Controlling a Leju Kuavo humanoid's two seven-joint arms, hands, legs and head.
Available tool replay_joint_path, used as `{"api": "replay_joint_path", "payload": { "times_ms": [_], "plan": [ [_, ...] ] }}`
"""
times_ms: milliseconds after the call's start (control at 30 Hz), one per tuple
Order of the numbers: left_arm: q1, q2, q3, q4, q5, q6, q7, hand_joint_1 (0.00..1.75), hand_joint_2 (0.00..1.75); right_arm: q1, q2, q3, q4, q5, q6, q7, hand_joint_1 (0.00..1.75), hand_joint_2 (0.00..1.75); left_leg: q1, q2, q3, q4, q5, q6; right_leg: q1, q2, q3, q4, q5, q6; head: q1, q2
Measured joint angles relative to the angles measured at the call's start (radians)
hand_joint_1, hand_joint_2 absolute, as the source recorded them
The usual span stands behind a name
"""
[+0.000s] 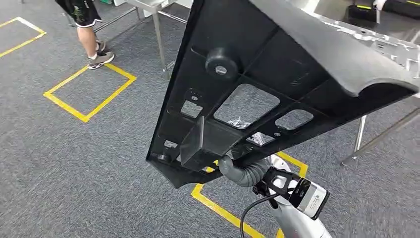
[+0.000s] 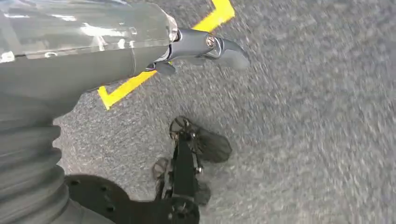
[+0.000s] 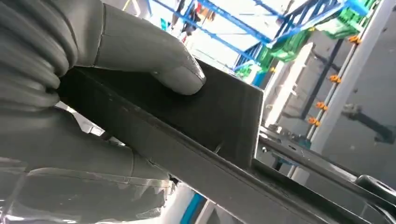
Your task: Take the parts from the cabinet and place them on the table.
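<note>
- The robot's right hand (image 1: pixel 236 167) grips the near lower edge of a large flat black plastic panel with cut-out windows (image 1: pixel 257 79); in the right wrist view its grey thumb (image 3: pixel 154 56) presses on the panel's face.
- From that hand the panel's long axis runs up and away towards the metal desk (image 1: pixel 386 42) beyond it, which carries silver parts.
- The left hand (image 2: pixel 205 46) hangs over grey carpet holding nothing, fingers loosely apart, farther from the panel.
</note>
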Motion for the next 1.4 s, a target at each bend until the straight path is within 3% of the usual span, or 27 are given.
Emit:
{"api": "replay_joint_path", "payload": {
  "times_ms": [33, 167, 200, 233, 267, 333, 367, 400, 433, 500, 533, 567, 700, 767, 800, 867, 900, 933, 1000, 1033, 1067, 1200, 1233, 1267, 1300, 1367, 1400],
  "plan": [
    [0.000, 0.000, 0.000, 0.000, 0.000, 0.000, 0.000, 0.00, 1.75, -0.001, 0.000, 0.000, 0.000, 0.000, 0.000, 0.000, 1.75, 1.75, -0.002, 0.006, 0.003, 0.001, -0.003, -0.005, 0.006, -0.044, 0.035, -0.069, 0.001, -0.006, 0.000, 0.000],
    [-0.003, 0.000, 0.000, 0.000, 0.000, 0.002, -0.003, 0.00, 1.75, -0.005, 0.001, 0.000, 0.000, 0.000, 0.000, 0.000, 1.75, 1.75, -0.008, 0.039, 0.008, 0.001, -0.009, -0.026, 0.018, -0.006, 0.026, -0.069, 0.004, -0.025, 0.000, 0.000],
    [-0.007, 0.000, 0.000, 0.000, 0.000, 0.002, -0.004, 0.00, 1.75, -0.005, 0.002, 0.000, 0.000, 0.000, 0.001, 0.000, 1.75, 1.75, -0.004, 0.031, 0.007, 0.006, -0.016, -0.035, 0.006, 0.003, 0.033, -0.080, 0.011, -0.035, 0.000, 0.000],
    [-0.010, 0.002, 0.000, 0.000, 0.000, 0.004, -0.006, 0.00, 1.75, -0.006, 0.003, 0.000, 0.000, 0.000, 0.002, 0.000, 1.75, 1.75, 0.000, -0.015, 0.002, 0.026, -0.032, -0.039, 0.007, 0.010, 0.035, -0.084, 0.012, -0.038, 0.000, 0.000],
    [-0.008, 0.002, 0.001, 0.000, 0.000, 0.004, -0.006, 0.00, 1.75, -0.011, 0.006, 0.000, 0.003, -0.001, 0.004, 0.000, 1.75, 1.75, 0.003, -0.043, -0.023, 0.085, -0.070, -0.040, 0.006, 0.015, 0.036, -0.084, 0.013, -0.044, 0.000, 0.000],
    [-0.002, 0.004, 0.002, 0.000, 0.000, 0.007, -0.006, 0.00, 1.75, -0.011, 0.012, 0.001, 0.009, -0.001, 0.005, 0.000, 1.75, 1.75, 0.005, -0.059, -0.102, 0.251, -0.145, -0.045, 0.008, 0.037, 0.036, -0.083, 0.012, -0.047, 0.000, 0.000],
    [0.000, 0.006, 0.003, 0.000, 0.000, 0.009, -0.006, 0.00, 1.75, -0.010, 0.012, 0.001, 0.012, -0.001, 0.005, 0.000, 1.75, 1.75, 0.005, -0.060, -0.136, 0.316, -0.161, -0.048, 0.009, 0.049, 0.035, -0.081, 0.012, -0.047, 0.000, 0.000],
    [0.002, 0.008, 0.006, 0.000, 0.000, 0.010, -0.006, 0.00, 1.75, -0.009, 0.012, 0.001, 0.015, -0.001, 0.005, 0.000, 1.75, 1.75, 0.006, -0.060, -0.147, 0.330, -0.150, -0.049, 0.009, 0.062, 0.036, -0.080, 0.012, -0.047, 0.000, 0.000],
    [0.003, 0.011, 0.007, 0.000, 0.000, 0.012, -0.007, 0.00, 1.75, -0.008, 0.012, 0.001, 0.018, -0.002, 0.005, 0.000, 1.75, 1.75, 0.007, -0.061, -0.134, 0.291, -0.115, -0.049, 0.008, 0.075, 0.037, -0.078, 0.011, -0.045, 0.000, 0.000],
    [0.003, 0.018, 0.010, -0.001, 0.000, 0.015, -0.008, 0.00, 1.75, -0.008, 0.012, 0.001, 0.019, -0.002, 0.005, 0.000, 1.75, 1.75, 0.012, -0.073, -0.061, 0.127, -0.021, -0.048, 0.006, 0.100, 0.039, -0.072, 0.007, -0.040, 0.000, 0.000],
    [0.004, 0.022, 0.014, -0.001, 0.000, 0.018, -0.008, 0.00, 1.75, -0.008, 0.012, 0.001, 0.019, -0.002, 0.005, 0.000, 1.75, 1.75, 0.019, -0.114, -0.026, 0.044, 0.004, -0.048, 0.006, 0.110, 0.037, -0.067, 0.004, -0.034, 0.000, 0.000],
    [0.004, 0.024, 0.018, -0.001, 0.000, 0.019, -0.006, 0.00, 1.75, -0.008, 0.012, 0.001, 0.020, -0.003, 0.005, 0.000, 1.75, 1.75, 0.018, -0.140, -0.016, 0.025, -0.013, -0.046, 0.011, 0.121, 0.029, -0.058, 0.003, -0.028, 0.000, 0.000],
    [0.001, 0.035, 0.025, -0.001, 0.000, 0.024, -0.003, 0.00, 1.75, 0.003, 0.013, 0.001, 0.025, -0.004, 0.005, 0.000, 1.75, 1.75, 0.017, -0.108, -0.017, 0.023, -0.004, -0.020, 0.005, 0.154, 0.017, -0.064, 0.012, -0.002, 0.000, 0.000],
    [-0.002, 0.040, 0.029, -0.002, 0.000, 0.021, -0.002, 0.00, 1.75, 0.004, 0.012, 0.001, 0.027, -0.006, 0.007, 0.000, 1.75, 1.75, 0.014, -0.085, -0.015, 0.017, 0.000, -0.003, 0.008, 0.067, -0.008, -0.005, -0.031, 0.003, 0.000, 0.000],
    [0.000, 0.041, 0.033, -0.003, 0.000, 0.017, 0.000, 0.00, 1.75, 0.004, 0.013, 0.001, 0.028, -0.006, 0.008, 0.000, 1.75, 1.75, 0.011, -0.074, -0.016, 0.017, 0.000, -0.001, 0.007, 0.045, -0.044, 0.072, -0.073, 0.006, 0.000, 0.000],
    [0.004, 0.043, 0.040, -0.003, 0.000, 0.014, 0.002, 0.00, 1.75, 0.010, 0.012, 0.002, 0.034, -0.006, 0.014, 0.000, 1.75, 1.75, 0.007, -0.049, -0.017, 0.017, -0.001, 0.002, 0.006, 0.034, -0.120, 0.230, -0.135, 0.009, 0.000, 0.000],
    [0.004, 0.044, 0.040, -0.003, 0.000, 0.014, 0.002, 0.00, 1.75, 0.014, 0.012, 0.002, 0.036, -0.006, 0.017, 0.000, 1.75, 1.75, 0.006, -0.036, -0.017, 0.017, -0.002, 0.003, 0.005, 0.034, -0.138, 0.262, -0.135, 0.009, 0.000, 0.000],
    [0.003, 0.045, 0.041, -0.003, 0.000, 0.013, 0.002, 0.00, 1.75, 0.016, 0.012, 0.002, 0.037, -0.006, 0.019, 0.000, 1.75, 1.75, 0.005, -0.026, -0.016, 0.017, -0.003, 0.003, 0.004, 0.032, -0.127, 0.241, -0.112, 0.009, 0.000, 0.000],
    [0.000, 0.045, 0.041, -0.004, 0.000, 0.011, 0.002, 0.00, 1.75, 0.015, 0.012, 0.002, 0.037, -0.006, 0.019, 0.000, 1.75, 1.75, 0.002, -0.005, -0.010, 0.017, -0.007, 0.001, 0.006, 0.015, -0.035, 0.068, -0.023, 0.000, 0.000, 0.000],
    [-0.001, 0.045, 0.041, -0.004, 0.000, 0.011, 0.001, 0.00, 1.75, 0.013, 0.012, 0.002, 0.037, -0.006, 0.019, 0.000, 1.75, 1.75, 0.000, 0.003, -0.005, 0.017, -0.009, -0.002, 0.011, -0.015, 0.016, -0.024, 0.011, -0.009, 0.000, 0.000],
    [-0.001, 0.045, 0.041, -0.004, 0.000, 0.010, 0.000, 0.00, 1.75, 0.010, 0.012, 0.002, 0.037, -0.006, 0.019, 0.000, 1.75, 1.75, -0.005, 0.010, -0.004, 0.018, -0.012, -0.007, 0.024, -0.055, 0.033, -0.062, -0.005, -0.018, 0.000, 0.000],
    [-0.007, 0.043, 0.042, -0.004, 0.000, 0.010, -0.002, 0.00, 1.75, 0.007, 0.012, 0.001, 0.037, -0.006, 0.019, 0.000, 1.75, 1.75, -0.009, 0.048, 0.005, 0.014, -0.016, -0.027, 0.025, -0.005, 0.025, -0.070, 0.008, -0.033, 0.000, 0.000],
    [-0.009, 0.043, 0.042, -0.004, 0.000, 0.010, -0.002, 0.00, 1.75, 0.008, 0.014, 0.001, 0.036, -0.006, 0.020, 0.000, 1.75, 1.75, -0.001, 0.026, 0.001, 0.021, -0.026, -0.033, 0.014, 0.002, 0.033, -0.080, 0.015, -0.039, 0.000, 0.000],
    [-0.010, 0.043, 0.041, -0.004, -0.001, 0.010, -0.002, 0.00, 1.75, 0.007, 0.014, 0.001, 0.035, -0.006, 0.021, 0.000, 1.75, 1.75, 0.001, -0.022, -0.009, 0.051, -0.047, -0.038, 0.013, 0.011, 0.035, -0.084, 0.017, -0.044, 0.000, 0.000],
    [-0.009, 0.043, 0.042, -0.004, 0.000, 0.010, -0.001, 0.00, 1.75, 0.007, 0.019, 0.001, 0.035, -0.006, 0.022, 0.001, 1.75, 1.75, 0.002, -0.048, -0.039, 0.115, -0.084, -0.041, 0.012, 0.018, 0.034, -0.083, 0.018, -0.048, 0.000, 0.000],
    [-0.002, 0.044, 0.042, -0.004, 0.000, 0.010, 0.000, 0.00, 1.75, 0.015, 0.022, 0.001, 0.035, -0.005, 0.023, 0.001, 1.75, 1.75, 0.003, -0.061, -0.123, 0.288, -0.156, -0.050, 0.013, 0.044, 0.032, -0.082, 0.018, -0.050, 0.000, 0.000],
    [-0.001, 0.044, 0.042, -0.004, 0.000, 0.010, 0.001, 0.00, 1.75, 0.021, 0.022, 0.001, 0.035, -0.005, 0.023, 0.001, 1.75, 1.75, 0.003, -0.061, -0.148, 0.332, -0.160, -0.053, 0.012, 0.057, 0.031, -0.080, 0.018, -0.050, 0.000, 0.000]
  ]
}}
